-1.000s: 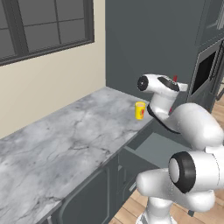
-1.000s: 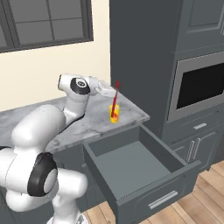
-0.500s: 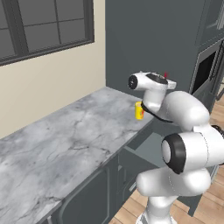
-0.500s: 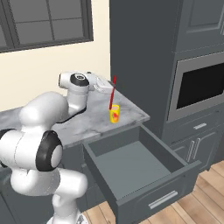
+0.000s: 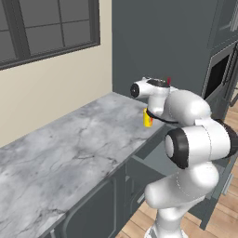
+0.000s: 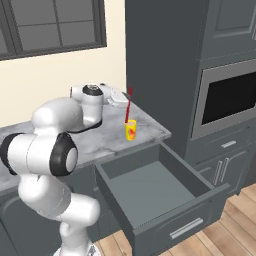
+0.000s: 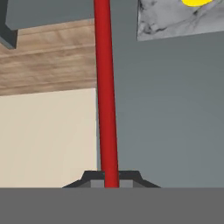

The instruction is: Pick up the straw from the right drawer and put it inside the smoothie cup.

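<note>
- Over the far right end of the counter [image 6: 60, 135], you have the gripper [image 7: 111, 178] pinched almost fully closed on the straw [image 6: 128, 103]; in the hand view the red stick runs up from between the two dark tips.
- From the right base view the straw stands nearly upright, leaning slightly, with its lower end at or just above the mouth of the cup [image 6: 130, 130]. You cannot tell from these views whether the tip is already inside the rim.
- That yellow cup sits upright on the marble near the counter's front edge, just behind the open drawer [image 6: 150, 187]. In the left base view the cup [image 5: 148, 118] peeks out beside the arm.
- The drawer is pulled out and its flat grey bottom looks bare, so the pick-up is done and you are at the placing step.
- Your next move, as I judge it, is to line the lower end of the straw up with the cup's opening and lower it straight down until it is well inside.
- Only then spread the fingers, since the cup is small and light-looking and a sideways nudge could tip it.
- Keep the straw close to vertical as you go down, so it does not catch on the rim.
- After letting go, lift the hand straight up, clear of the straw's top end.
</note>
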